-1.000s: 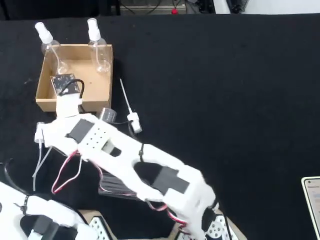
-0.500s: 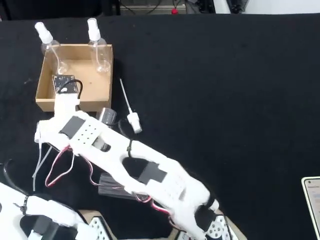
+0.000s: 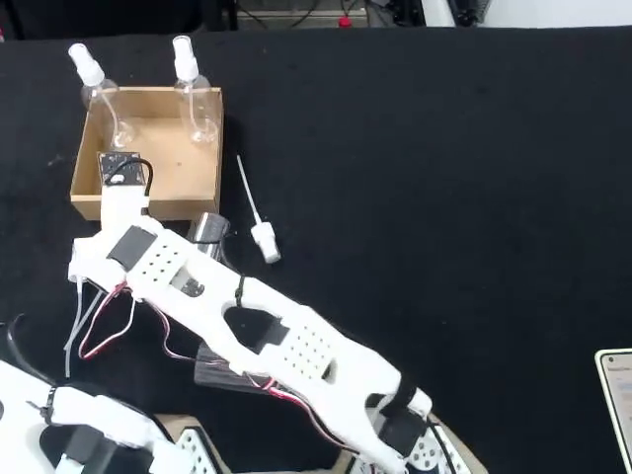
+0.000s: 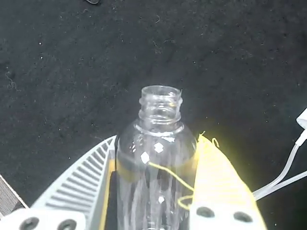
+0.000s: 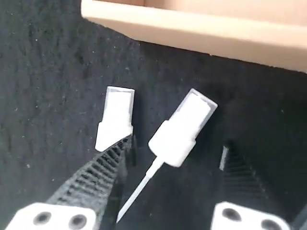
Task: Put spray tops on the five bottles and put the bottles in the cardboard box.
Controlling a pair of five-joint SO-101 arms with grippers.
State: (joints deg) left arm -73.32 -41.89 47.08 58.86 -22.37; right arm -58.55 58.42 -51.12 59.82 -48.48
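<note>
One spray top (image 5: 181, 129) lies on the table (image 5: 48, 72) between the right hand's (image 5: 175, 145) spread fingers, a second spray top (image 5: 115, 119) at one fingertip, cardboard box (image 5: 192, 31) just beyond. Left hand (image 4: 157, 143) is pinching an uncapped bottle (image 4: 160, 103) around its body.

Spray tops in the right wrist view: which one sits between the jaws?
The spray top with its dip tube showing; it lies between the open jaws. The other top lies just beyond one jaw's tip.
</note>
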